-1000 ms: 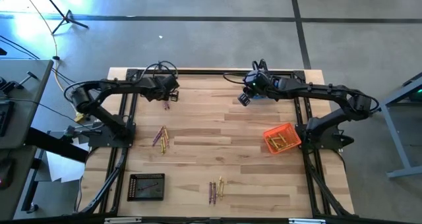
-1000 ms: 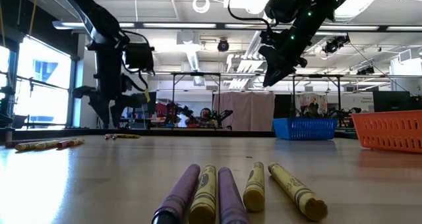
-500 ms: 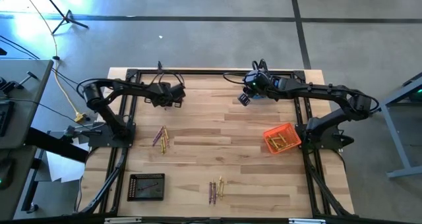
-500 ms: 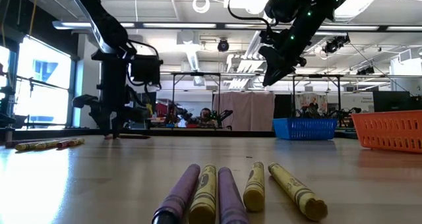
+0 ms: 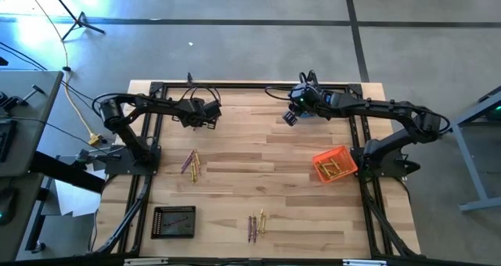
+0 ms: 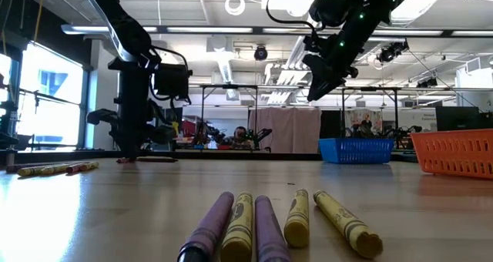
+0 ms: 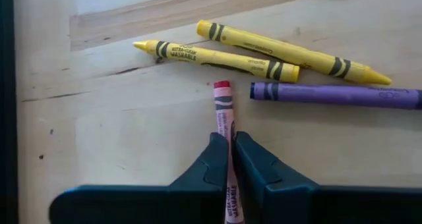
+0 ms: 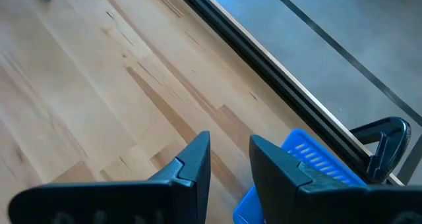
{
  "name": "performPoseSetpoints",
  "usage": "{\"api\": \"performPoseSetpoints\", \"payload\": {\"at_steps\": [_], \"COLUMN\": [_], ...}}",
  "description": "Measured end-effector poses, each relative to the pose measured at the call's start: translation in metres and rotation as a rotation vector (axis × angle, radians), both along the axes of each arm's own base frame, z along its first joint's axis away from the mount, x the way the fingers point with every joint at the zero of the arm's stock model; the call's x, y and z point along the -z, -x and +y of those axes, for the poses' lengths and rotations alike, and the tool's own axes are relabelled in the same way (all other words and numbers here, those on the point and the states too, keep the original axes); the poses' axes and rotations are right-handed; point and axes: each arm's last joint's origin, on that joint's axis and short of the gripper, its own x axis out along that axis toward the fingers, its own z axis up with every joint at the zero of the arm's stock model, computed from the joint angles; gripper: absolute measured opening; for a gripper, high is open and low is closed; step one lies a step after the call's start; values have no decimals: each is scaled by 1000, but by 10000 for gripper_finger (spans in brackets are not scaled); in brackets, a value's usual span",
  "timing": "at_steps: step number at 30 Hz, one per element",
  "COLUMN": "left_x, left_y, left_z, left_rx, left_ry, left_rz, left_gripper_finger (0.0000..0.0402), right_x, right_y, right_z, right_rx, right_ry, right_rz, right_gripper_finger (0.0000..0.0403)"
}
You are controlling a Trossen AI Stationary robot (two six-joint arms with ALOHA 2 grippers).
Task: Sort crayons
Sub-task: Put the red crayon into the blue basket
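At the table's far left lie two yellow crayons [image 7: 217, 53] [image 7: 290, 51], a purple one [image 7: 333, 94] and a red one [image 7: 224, 109], all flat on the wood. My left gripper [image 7: 230, 143] [image 5: 205, 122] is down on the table top, shut on the red crayon. My right gripper [image 8: 229, 151] [image 5: 290, 117] hangs high at the far right, open, nothing between its fingers, above the edge of the blue basket [image 8: 310, 165]. My left gripper pinches the red crayon's two long sides [image 7: 228, 133] between its two fingers, about mid-length. The fingers slant steeply down from above, and the crayon runs lengthwise through the gap, its red end [image 7: 222, 85] sticking out ahead. The crayon looks to lie on the wood.
An orange basket [image 5: 335, 166] with yellow crayons stands at the right, a black basket [image 5: 174, 221] at the near left. More crayons lie left of centre [image 5: 191, 164] and near the front edge [image 5: 256, 224] [image 6: 269, 223]. Black frame rails run along the table's sides.
My left gripper has sunk to the table top, shifting slightly toward the table's near edge, onto the far-left crayons, and has shut on the red one.
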Motion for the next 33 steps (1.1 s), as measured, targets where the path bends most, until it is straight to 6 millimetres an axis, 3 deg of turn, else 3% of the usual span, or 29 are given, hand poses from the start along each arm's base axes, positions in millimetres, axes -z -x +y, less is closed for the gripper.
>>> {"api": "performPoseSetpoints", "payload": {"at_steps": [5,9,12,19,25,33], "left_x": [-12,-39,-60,-119,-144,-145], "left_y": [-7,-18,-24,-56,-80,-95], "left_z": [-4,-4,-8,-23,-35,-43], "left_rx": [74,164,242,534,723,783], "left_ry": [-13,-73,-142,-456,-593,-646], "left_rz": [-18,-107,-180,-527,-816,-936], "left_gripper_finger": [9,4,4,3,3,3], "right_x": [2,6,21,68,65,49], "right_y": [2,3,5,7,6,-18], "right_z": [1,2,3,9,18,32], "right_rx": [13,45,69,12,-159,-413], "right_ry": [-18,-44,-53,-99,-85,-114], "right_rz": [13,2,-48,-485,-866,-898], "right_gripper_finger": [92,92,92,92,92,92]}}
